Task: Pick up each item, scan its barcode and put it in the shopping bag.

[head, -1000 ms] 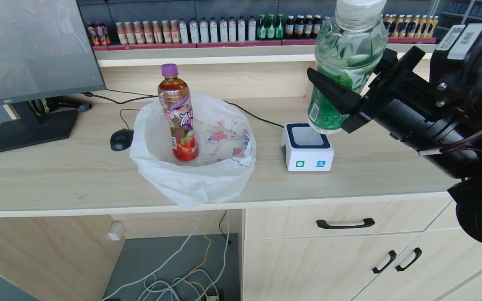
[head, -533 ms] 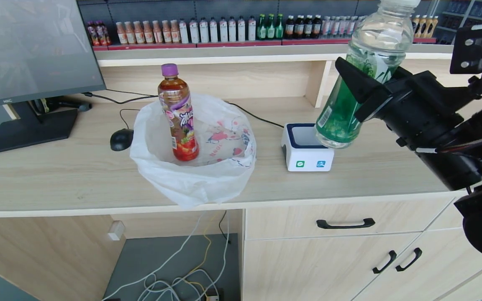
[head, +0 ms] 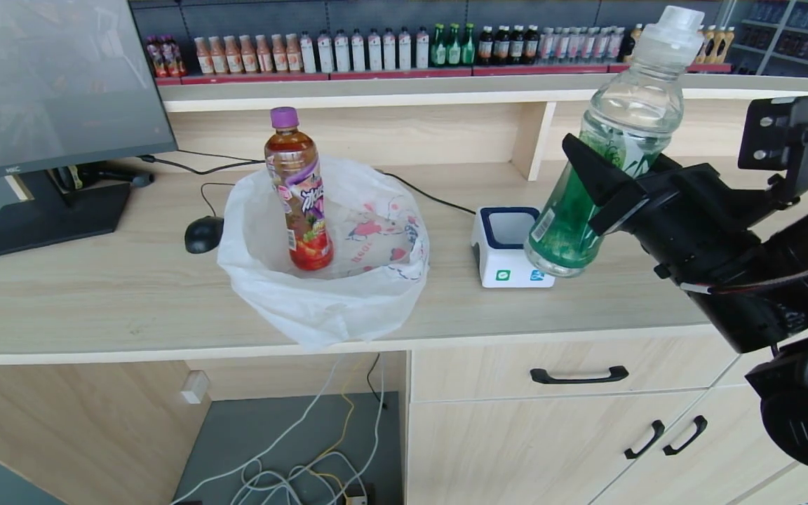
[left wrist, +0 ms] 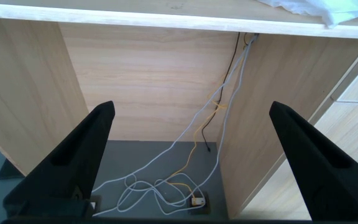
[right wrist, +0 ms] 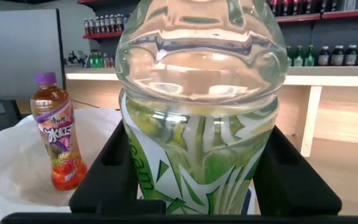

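Over the last second the right gripper (head: 597,186) has descended and drawn back toward the robot's right, tilting the water bottle (head: 614,133) so that its cap leans away from the bag. The fingers are clamped on the bottle's green label. The bottle's base now hangs at the right front corner of the scanner (head: 506,245) rather than above its window. This suggests the scan step is in progress or closing; bagging remains. The shopping bag (head: 320,301) lies open on the counter (head: 95,294), just left of the scanner. A tea bottle (head: 299,189) stands upright in it, toward its left side, limiting the placement space. The left gripper (left wrist: 191,155) hangs below counter level, spread wide and empty, facing the cables (left wrist: 185,180).
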Robot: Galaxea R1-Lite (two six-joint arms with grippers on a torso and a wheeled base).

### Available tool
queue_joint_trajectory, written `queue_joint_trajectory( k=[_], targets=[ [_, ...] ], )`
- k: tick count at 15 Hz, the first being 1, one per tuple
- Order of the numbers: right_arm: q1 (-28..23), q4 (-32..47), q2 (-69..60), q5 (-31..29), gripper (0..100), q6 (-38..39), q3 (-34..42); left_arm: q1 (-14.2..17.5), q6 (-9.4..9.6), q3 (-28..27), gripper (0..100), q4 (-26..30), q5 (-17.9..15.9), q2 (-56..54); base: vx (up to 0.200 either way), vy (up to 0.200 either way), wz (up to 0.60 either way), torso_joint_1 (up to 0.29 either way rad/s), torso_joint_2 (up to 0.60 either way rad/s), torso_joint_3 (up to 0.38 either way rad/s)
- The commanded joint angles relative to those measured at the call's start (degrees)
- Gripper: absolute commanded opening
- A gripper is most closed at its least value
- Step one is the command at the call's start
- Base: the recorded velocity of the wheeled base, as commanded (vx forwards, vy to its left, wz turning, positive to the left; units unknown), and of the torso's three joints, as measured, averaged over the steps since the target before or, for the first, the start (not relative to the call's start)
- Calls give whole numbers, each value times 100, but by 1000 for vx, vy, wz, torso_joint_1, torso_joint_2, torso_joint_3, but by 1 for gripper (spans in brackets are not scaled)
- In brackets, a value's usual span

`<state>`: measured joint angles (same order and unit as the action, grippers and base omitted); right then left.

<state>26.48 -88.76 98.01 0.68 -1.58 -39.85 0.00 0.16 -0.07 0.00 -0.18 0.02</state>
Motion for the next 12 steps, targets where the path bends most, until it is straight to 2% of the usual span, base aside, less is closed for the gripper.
queue_joint_trajectory(
  k=[1,7,12],
  targets=[
    [-37,-54,51,2,0,-9,135,0,2,-1,100,0,1,-2,0,200,0,2,-2,2],
    [-37,-124,-98,2,0,-79,434,0,-7,-1,100,0,1,-2,0,200,0,5,2,2],
    [-73,-124,-28,-7,0,9,294,0,-7,-1,100,0,1,-2,0,200,0,6,1,1]
  ],
)
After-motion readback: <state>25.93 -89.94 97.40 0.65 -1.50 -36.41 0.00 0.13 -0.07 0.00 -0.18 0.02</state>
